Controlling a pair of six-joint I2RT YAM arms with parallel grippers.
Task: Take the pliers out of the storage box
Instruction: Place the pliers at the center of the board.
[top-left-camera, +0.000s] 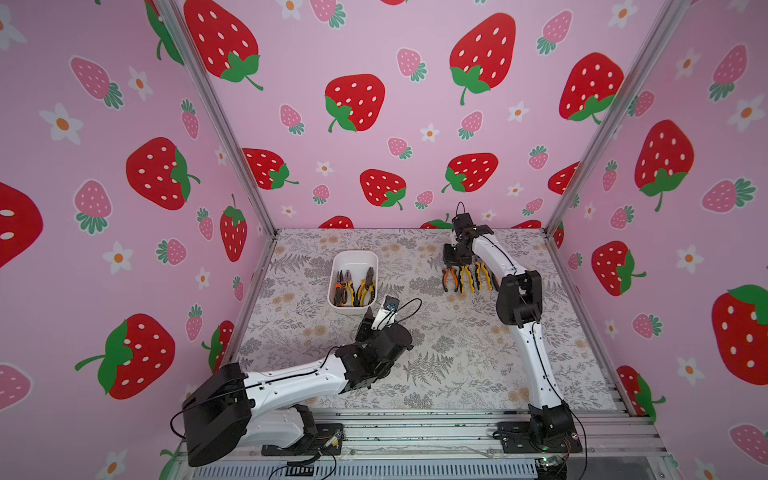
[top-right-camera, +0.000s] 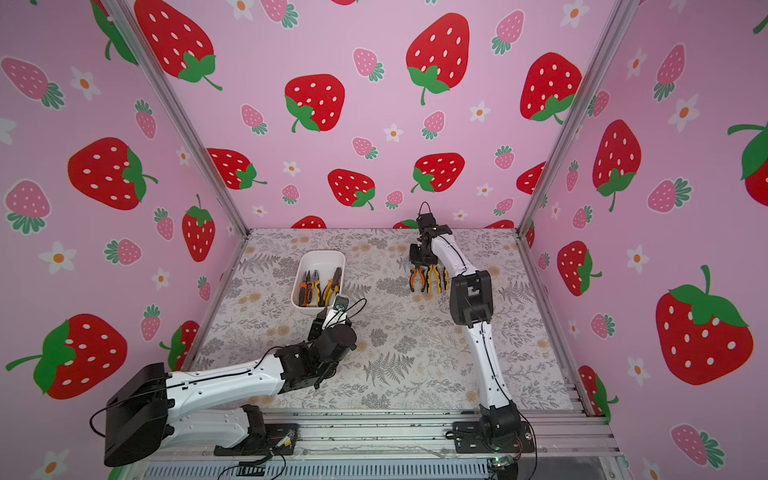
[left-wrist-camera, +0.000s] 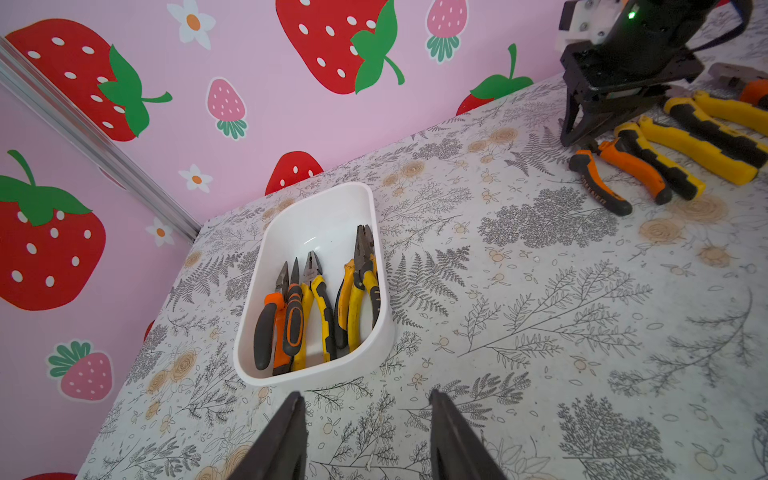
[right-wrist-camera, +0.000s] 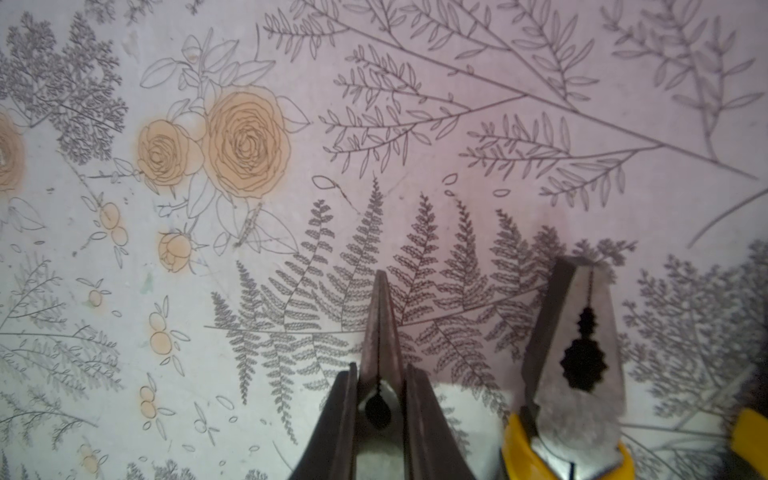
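Box: white, round-cornered plastic storage box (left-wrist-camera: 320, 216) on the fern-printed counter (left-wrist-camera: 540, 332) holds dark-jawed pliers (left-wrist-camera: 316, 307), handles orange or yellow | Your left end effector (left-wrist-camera: 365, 401): fingers apart, empty, just short of the box's near wall | Your right end effector (right-wrist-camera: 379, 370): clamped on the pointed nose of orange-handled pliers (left-wrist-camera: 636, 168), well apart from the box.

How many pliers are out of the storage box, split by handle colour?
orange-and-black pliers: 2 (one with its nose in the shut right pincer, one partly cut off at the edge of the left wrist view)
yellow-and-black pliers: 2
Total: 4 outside the storage box
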